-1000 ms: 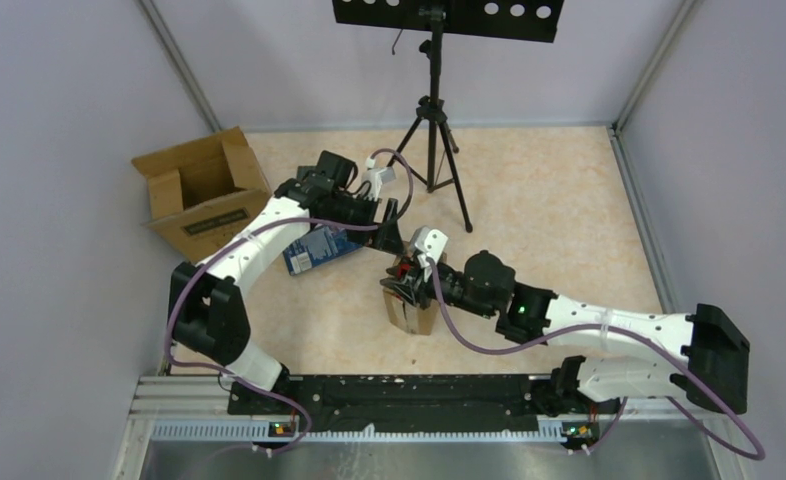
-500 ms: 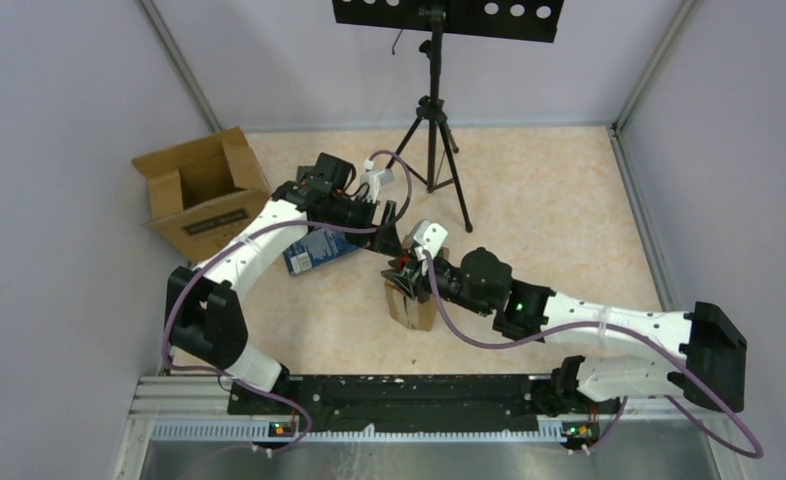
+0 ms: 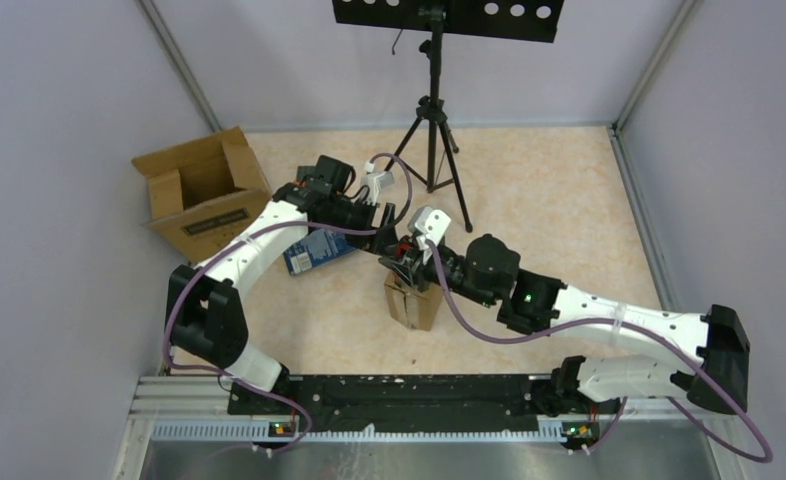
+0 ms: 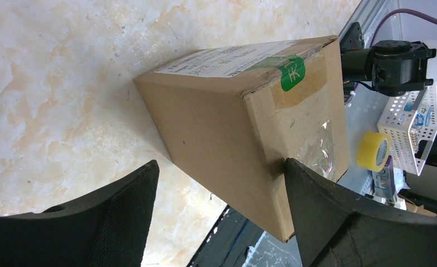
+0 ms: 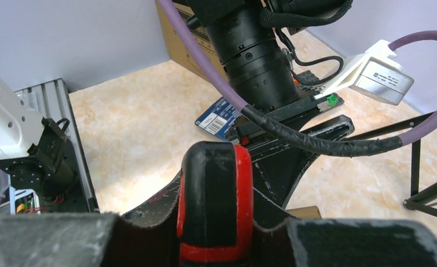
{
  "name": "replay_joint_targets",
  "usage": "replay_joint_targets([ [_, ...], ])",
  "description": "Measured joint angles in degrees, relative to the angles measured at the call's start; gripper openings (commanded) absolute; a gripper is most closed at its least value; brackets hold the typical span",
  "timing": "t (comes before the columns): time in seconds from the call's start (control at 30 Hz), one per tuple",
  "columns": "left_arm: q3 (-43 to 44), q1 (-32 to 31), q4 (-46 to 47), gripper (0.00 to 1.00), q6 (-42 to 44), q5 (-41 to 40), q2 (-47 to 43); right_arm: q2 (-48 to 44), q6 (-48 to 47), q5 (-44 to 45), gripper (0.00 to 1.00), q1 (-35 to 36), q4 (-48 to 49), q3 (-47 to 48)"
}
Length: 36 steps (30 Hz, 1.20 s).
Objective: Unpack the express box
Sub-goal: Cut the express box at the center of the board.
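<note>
Left hand (image 4: 219, 167) stands wide, its black fingers (image 4: 122, 217) straddling the small brown cardboard express box (image 4: 233, 128) on the beige marbled worktop (image 4: 49, 83), apparently without clamping it. Right hand (image 3: 409, 264), just above that box, grips a red-and-black tool (image 5: 215, 200), likely a cutter. Unbraced, the box could slide or tip under the blade, and the crowded wrists could collide. A green sticker (image 4: 291, 73) carries one white character; the white shipping label (image 4: 227, 60) is unreadable.

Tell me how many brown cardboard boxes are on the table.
2: an open box at far left, a taped box in the middle. Some may be hidden.
</note>
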Motion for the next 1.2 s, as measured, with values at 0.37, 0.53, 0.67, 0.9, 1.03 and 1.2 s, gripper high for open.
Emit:
replay_joint_targets([
  [0.37,-0.17,0.07,0.31,0.84,0.00,0.35,0.00,-4.98,-0.63,-0.17,0.00,0.00,-3.87,-0.04],
  [0.53,-0.17,0.07,0.31,0.84,0.02,0.37,0.00,-5.18,-0.66,-0.63,0.00,0.00,-3.87,-0.28],
  [0.67,-0.17,0.07,0.33,0.84,0.02,0.37,0.00,-5.18,-0.63,-1.46,0.00,0.00,-3.87,-1.27],
  [0.9,-0.17,0.07,0.31,0.84,0.02,0.39,0.00,-5.20,-0.61,-1.99,0.00,0.00,-3.91,-2.45],
  [1.03,-0.17,0.07,0.31,0.84,0.02,0.39,0.00,-5.20,-0.61,-2.01,0.00,0.00,-3.82,-2.56],
  [1.2,-0.17,0.07,0.31,0.84,0.02,0.39,0.00,-5.55,-0.90,-2.01,0.00,0.00,-2.67,-3.56],
])
